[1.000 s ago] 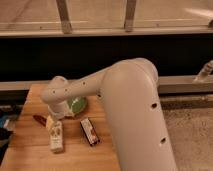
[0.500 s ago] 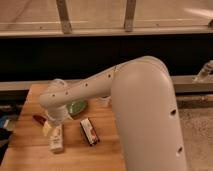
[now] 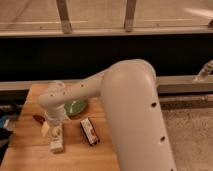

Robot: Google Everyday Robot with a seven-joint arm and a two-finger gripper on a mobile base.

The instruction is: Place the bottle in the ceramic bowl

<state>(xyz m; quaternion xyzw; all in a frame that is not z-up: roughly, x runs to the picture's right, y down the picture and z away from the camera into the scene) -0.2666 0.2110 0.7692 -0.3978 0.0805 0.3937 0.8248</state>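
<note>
Table (image 3: 27, 150): bottle (image 3: 57, 144) by tool (image 3: 54, 127), bowl (image 3: 76, 106), bar (image 3: 89, 132)

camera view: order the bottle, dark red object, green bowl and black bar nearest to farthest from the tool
The tool hangs over the table's left part.
1. bottle, just below it
2. dark red object, to its left
3. green bowl, behind
4. black bar, right

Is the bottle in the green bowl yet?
No, the bottle lies on the table by the gripper, outside the ceramic bowl.
</note>
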